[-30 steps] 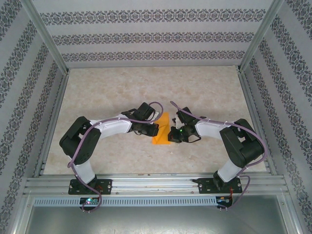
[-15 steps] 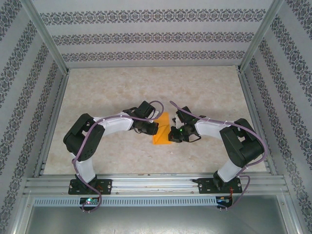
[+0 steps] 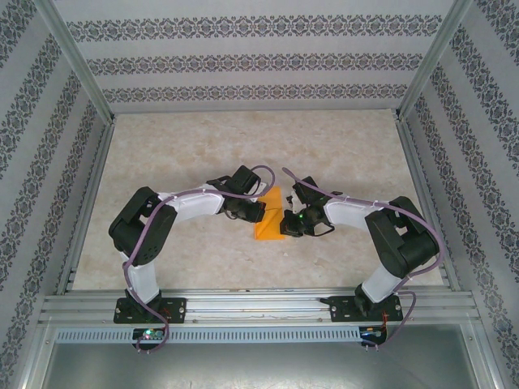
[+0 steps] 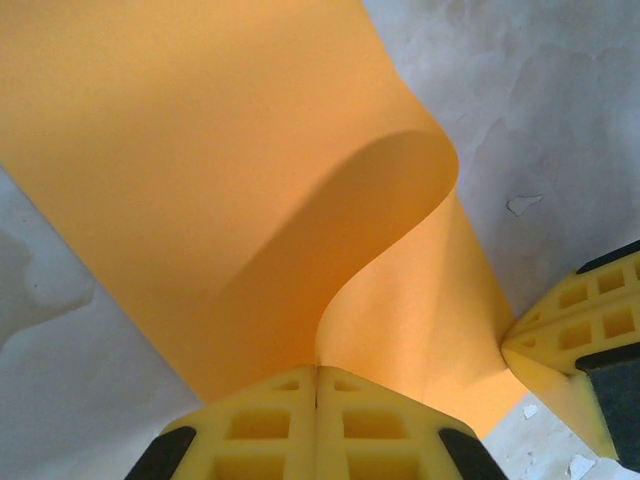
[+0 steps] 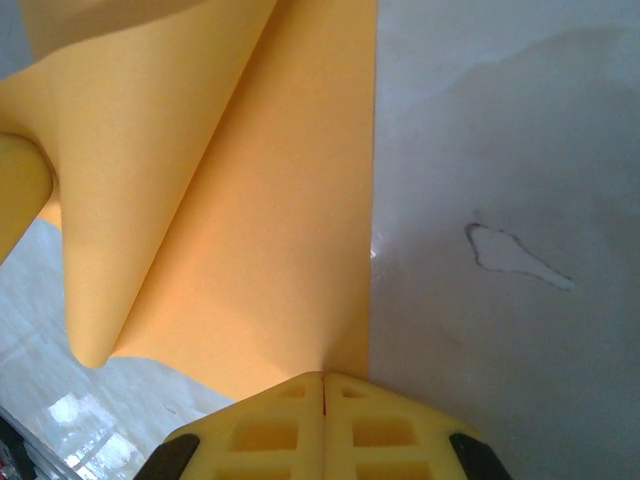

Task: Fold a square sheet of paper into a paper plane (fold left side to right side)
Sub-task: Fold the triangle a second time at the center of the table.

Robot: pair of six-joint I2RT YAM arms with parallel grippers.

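Ahead of left pincer (image 4: 317,374), curled paper (image 4: 200,170)

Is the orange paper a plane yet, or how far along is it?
Not a plane yet. Done: the left end effector and right end effector are each shut on an edge of the square sheet of paper. In hand: one side is lifted and curls over in a soft bend, with no sharp crease. Left: press that bend flat, then make the pointed folds.
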